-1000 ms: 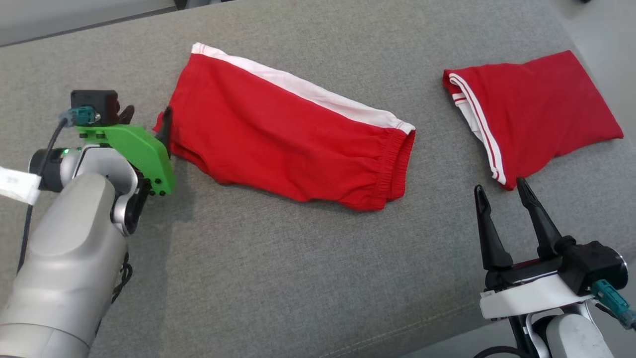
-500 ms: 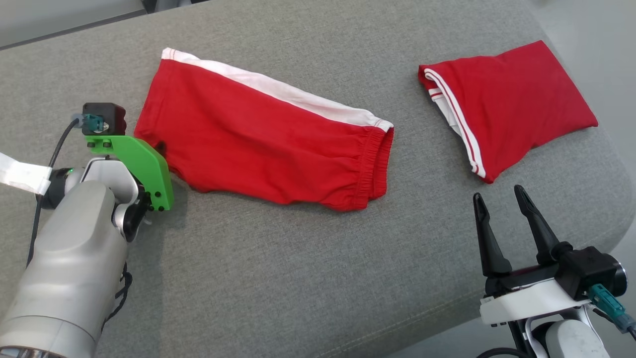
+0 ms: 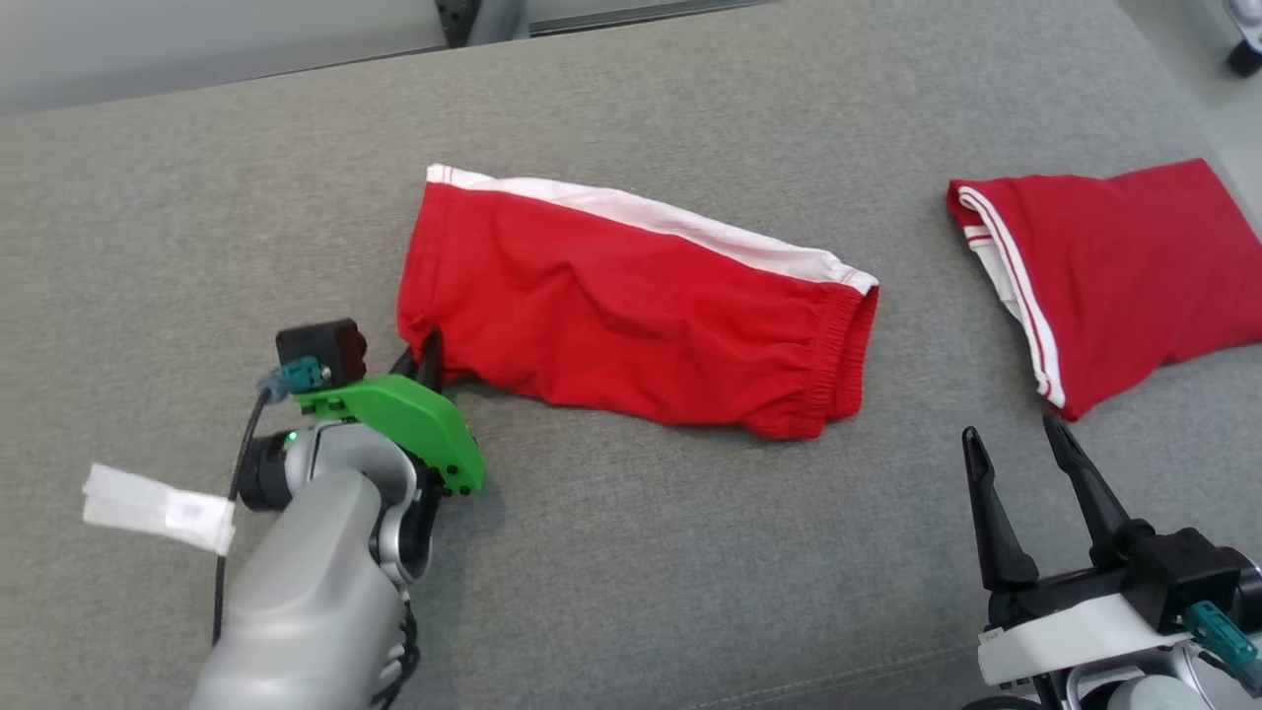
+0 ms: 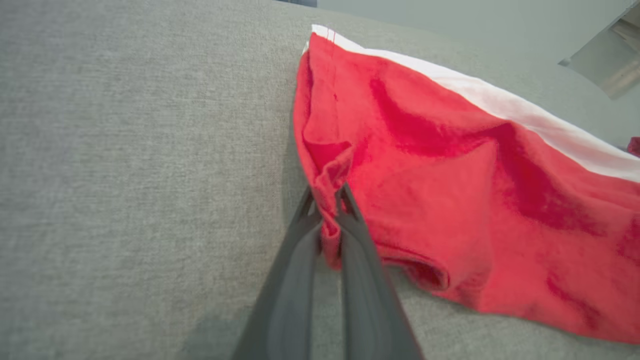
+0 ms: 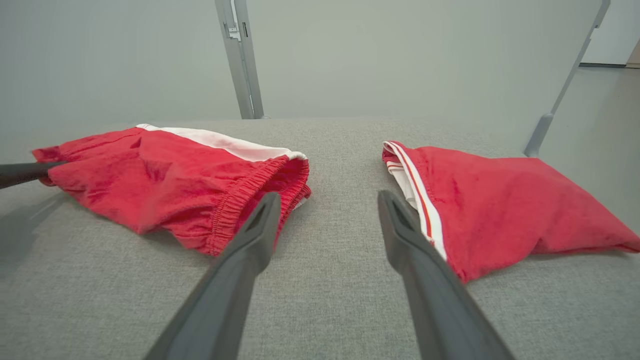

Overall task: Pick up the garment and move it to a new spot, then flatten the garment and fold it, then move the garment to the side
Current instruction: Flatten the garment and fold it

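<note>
The garment point(image 3: 631, 296) is a pair of red shorts with a white side stripe, lying folded flat on the grey cushion point(image 3: 690, 552). My left gripper point(image 3: 427, 347) is shut on its near left corner. In the left wrist view the left gripper point(image 4: 326, 192) pinches a bunched fold of the garment's point(image 4: 450, 175) red cloth between its fingertips. My right gripper point(image 3: 1013, 430) stands open at the lower right with nothing between its fingers. The right wrist view has the right gripper point(image 5: 328, 197) above bare cushion, just short of the garment's point(image 5: 165, 175) elastic waistband.
A second folded red garment point(image 3: 1134, 266) with white stripes lies at the right end of the cushion, also seen as the second garment point(image 5: 500, 200) beside my right finger. The cushion's front edge runs just before the right gripper. A metal post point(image 5: 240, 60) stands behind.
My left gripper has gone from open to shut on the garment's left corner. The head view has shifted, so the whole scene sits differently in it. The right gripper stays open.
</note>
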`<state>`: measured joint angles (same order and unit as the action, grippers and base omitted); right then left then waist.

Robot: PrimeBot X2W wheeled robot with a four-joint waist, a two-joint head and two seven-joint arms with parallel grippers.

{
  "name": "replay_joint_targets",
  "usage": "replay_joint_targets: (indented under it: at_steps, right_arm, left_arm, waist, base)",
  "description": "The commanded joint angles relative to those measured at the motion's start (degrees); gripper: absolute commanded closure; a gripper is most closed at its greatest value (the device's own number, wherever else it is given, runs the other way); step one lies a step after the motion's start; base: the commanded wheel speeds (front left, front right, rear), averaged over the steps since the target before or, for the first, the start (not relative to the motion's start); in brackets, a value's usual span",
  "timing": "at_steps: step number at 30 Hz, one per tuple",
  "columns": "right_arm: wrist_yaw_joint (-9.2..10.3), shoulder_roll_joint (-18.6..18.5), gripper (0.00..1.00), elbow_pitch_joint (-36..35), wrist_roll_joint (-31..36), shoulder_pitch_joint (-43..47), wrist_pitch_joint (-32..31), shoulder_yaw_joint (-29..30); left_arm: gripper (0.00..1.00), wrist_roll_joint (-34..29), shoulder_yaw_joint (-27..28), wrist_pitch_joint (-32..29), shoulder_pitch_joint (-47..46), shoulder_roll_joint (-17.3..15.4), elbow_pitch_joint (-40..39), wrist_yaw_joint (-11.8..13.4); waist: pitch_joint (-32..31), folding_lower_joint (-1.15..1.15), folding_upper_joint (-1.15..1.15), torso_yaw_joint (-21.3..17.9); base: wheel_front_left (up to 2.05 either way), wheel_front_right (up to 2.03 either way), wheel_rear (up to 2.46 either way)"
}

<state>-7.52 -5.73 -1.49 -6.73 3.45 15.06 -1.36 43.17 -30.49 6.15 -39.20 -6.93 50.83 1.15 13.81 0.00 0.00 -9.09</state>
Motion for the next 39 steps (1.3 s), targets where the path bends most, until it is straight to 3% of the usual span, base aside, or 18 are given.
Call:
replay_joint_targets:
  at_steps: [1, 9, 18, 19, 21, 22, 28, 31, 39]
  right_arm:
    - [0.07, -0.4, 0.00, -0.2, 0.3, 0.8, 0.1, 0.0]
    - [0.07, -1.6, 0.00, -0.2, 0.2, 1.5, 0.2, 0.1]
    - [0.07, -2.5, 0.00, 0.6, 0.1, 0.6, 0.1, -0.7]
    - [0.07, -2.6, 0.00, 0.5, 0.3, 0.4, 0.2, -0.9]
    - [0.07, -3.2, 0.00, 0.2, 0.6, -0.3, 0.1, -1.4]
    - [0.07, -3.4, 0.00, 0.0, 0.6, -0.7, 0.1, -1.6]
    - [0.07, -5.4, 0.00, 2.2, 1.5, -4.3, 0.1, -4.0]
    - [0.07, -6.4, 0.00, 6.6, 1.2, -7.8, 0.1, -6.2]
    - [0.07, -7.6, 0.00, 22.4, 1.1, -18.4, -2.8, -10.7]
  left_arm:
    - [1.00, 1.1, 0.7, 2.0, 3.6, 0.7, -3.1, 1.4]
    - [1.00, 2.5, 3.4, 6.8, 16.3, 1.0, -18.8, 7.9]
    - [1.00, 0.4, 0.8, 5.8, 26.9, -0.5, -32.4, 13.7]
    - [0.97, 0.2, 0.4, 5.8, 27.3, -0.6, -32.8, 13.9]
    - [0.25, -0.5, -0.2, 5.6, 28.1, -1.0, -33.3, 14.2]
    - [0.00, -1.1, -0.1, 6.2, 28.3, -1.4, -33.7, 14.7]
    - [0.00, -12.9, 3.5, 9.1, 32.4, -4.6, -40.5, 19.1]
    - [0.00, -19.6, 5.8, 9.0, 37.1, -5.3, -44.7, 19.6]
    - [0.00, -29.1, 11.4, 9.0, 41.8, -2.7, -48.7, 14.6]
  waist:
    - [-2.1, 0.00, 0.00, 4.9]
    - [-2.5, 0.00, 0.00, 8.9]
    - [-2.3, 0.00, 0.00, 11.3]
    - [-2.3, 0.00, 0.00, 11.4]
    - [-2.4, 0.00, 0.00, 11.3]
    - [-2.5, 0.00, 0.00, 11.1]
    - [-3.8, 0.00, 0.00, 9.9]
    - [-4.1, 0.00, 0.00, 9.6]
    - [-3.5, 0.00, 0.00, 12.4]
  base:
    - [0.00, 0.00, 0.00]
    - [0.00, 0.00, 0.00]
    - [0.00, 0.00, 0.00]
    - [0.00, 0.00, 0.00]
    - [0.00, 0.00, 0.00]
    - [0.00, 0.00, 0.00]
    - [0.00, 0.00, 0.00]
    - [0.00, 0.00, 0.00]
    - [0.00, 0.00, 0.00]
